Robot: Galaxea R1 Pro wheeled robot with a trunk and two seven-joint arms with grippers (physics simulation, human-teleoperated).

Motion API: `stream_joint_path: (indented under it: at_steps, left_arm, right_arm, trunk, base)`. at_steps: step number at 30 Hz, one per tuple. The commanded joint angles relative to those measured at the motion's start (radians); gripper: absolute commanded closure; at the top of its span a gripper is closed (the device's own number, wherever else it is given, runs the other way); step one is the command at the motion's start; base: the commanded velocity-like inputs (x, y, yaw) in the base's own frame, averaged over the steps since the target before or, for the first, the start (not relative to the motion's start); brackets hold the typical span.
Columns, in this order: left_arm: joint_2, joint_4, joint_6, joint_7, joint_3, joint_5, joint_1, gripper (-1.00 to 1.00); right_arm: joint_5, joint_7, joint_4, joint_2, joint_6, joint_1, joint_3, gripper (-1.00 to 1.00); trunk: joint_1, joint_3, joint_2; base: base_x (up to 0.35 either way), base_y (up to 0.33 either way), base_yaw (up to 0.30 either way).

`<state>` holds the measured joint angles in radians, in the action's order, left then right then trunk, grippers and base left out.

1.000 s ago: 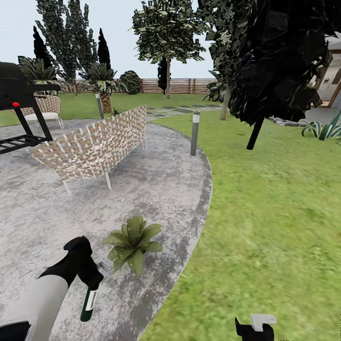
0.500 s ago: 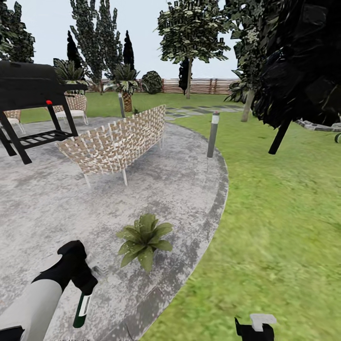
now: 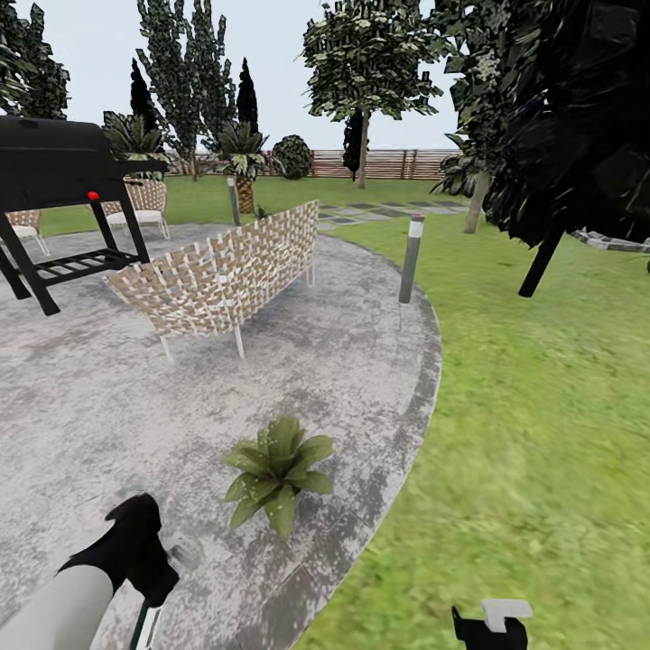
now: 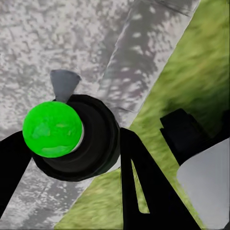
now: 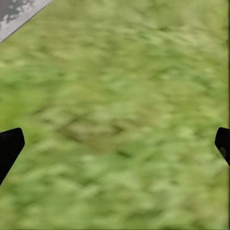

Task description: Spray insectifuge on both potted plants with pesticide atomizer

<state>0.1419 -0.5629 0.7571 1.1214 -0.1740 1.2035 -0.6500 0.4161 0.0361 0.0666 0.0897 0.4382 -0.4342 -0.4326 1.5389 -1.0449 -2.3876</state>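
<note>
Left end effector (image 3: 144, 578) of mine is clamped on the pesticide atomizer (image 3: 144, 625), which hangs below it over the grey paved round (image 3: 90, 406); in the left wrist view its black top with a green cap (image 4: 52, 129) sits between my fingers (image 4: 143, 191). One potted plant (image 3: 278, 469) grows just beside it, near the paving's edge. My right end effector (image 5: 115, 143) hovers over the lawn (image 3: 542, 406), spread wide, holding nothing. Beyond stand a woven bench (image 3: 221, 275) and a black grill (image 3: 54, 181)
</note>
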Motion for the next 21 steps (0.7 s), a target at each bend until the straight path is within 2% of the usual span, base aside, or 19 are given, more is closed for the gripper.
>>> stream_joint_path:
  at_steps: [1, 4, 6, 12, 21]
  left_arm:
    - [-0.002, 0.001, 0.005, -0.032, -0.023, -0.027, 0.004, 1.00]
    - [-0.003, 0.003, 0.003, -0.111, -0.045, -0.087, 0.008, 1.00]
    - [-0.003, 0.003, 0.002, -0.134, -0.048, -0.104, 0.008, 1.00]
    - [-0.007, 0.003, 0.002, -0.146, -0.051, -0.117, 0.009, 1.00]
    - [-0.015, 0.025, 0.002, -0.148, -0.051, -0.118, 0.010, 1.00]
  right_arm:
    - [0.010, 0.004, -0.001, 0.000, 0.004, -0.001, -0.006, -1.00]
    - [0.010, 0.005, -0.001, 0.001, 0.004, 0.000, -0.006, -1.00]
    - [0.009, 0.005, -0.001, 0.001, 0.004, -0.001, -0.006, -1.00]
    - [0.009, 0.005, -0.001, 0.001, 0.004, -0.001, -0.006, -1.00]
    - [0.009, 0.005, -0.001, 0.001, 0.004, -0.001, -0.006, -1.00]
  trunk:
    - [0.000, -0.001, 0.000]
    - [0.000, -0.001, 0.000]
    - [0.000, -0.001, 0.000]
    - [0.000, -0.001, 0.000]
    - [0.000, -0.001, 0.000]
  base:
    - [0.004, 0.001, 0.000]
    - [0.002, 0.001, 0.030]
    - [0.000, 0.000, 0.181]
    - [0.104, 0.000, 0.226]
    - [0.295, 0.014, 0.015]
